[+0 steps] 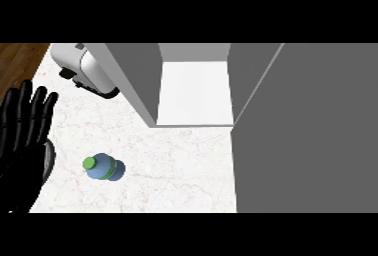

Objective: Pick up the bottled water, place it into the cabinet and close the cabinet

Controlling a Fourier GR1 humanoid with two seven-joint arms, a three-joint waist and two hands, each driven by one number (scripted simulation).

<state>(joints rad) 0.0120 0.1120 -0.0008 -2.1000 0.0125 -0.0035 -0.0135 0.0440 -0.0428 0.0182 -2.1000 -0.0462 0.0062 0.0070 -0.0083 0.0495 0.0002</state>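
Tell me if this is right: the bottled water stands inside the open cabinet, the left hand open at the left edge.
No: in head view the bottled water stands on the counter outside the open cabinet, left hand open at the left edge.

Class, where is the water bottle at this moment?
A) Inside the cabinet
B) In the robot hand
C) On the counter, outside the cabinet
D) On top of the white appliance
C: the water bottle stands on the counter, left of the open cabinet and apart from the left robot hand.

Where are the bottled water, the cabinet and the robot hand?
bottled water [105,169]: head view, on its blue body.
cabinet [193,92]: head view, on its white inside surface.
left robot hand [21,150]: head view, on its palm.
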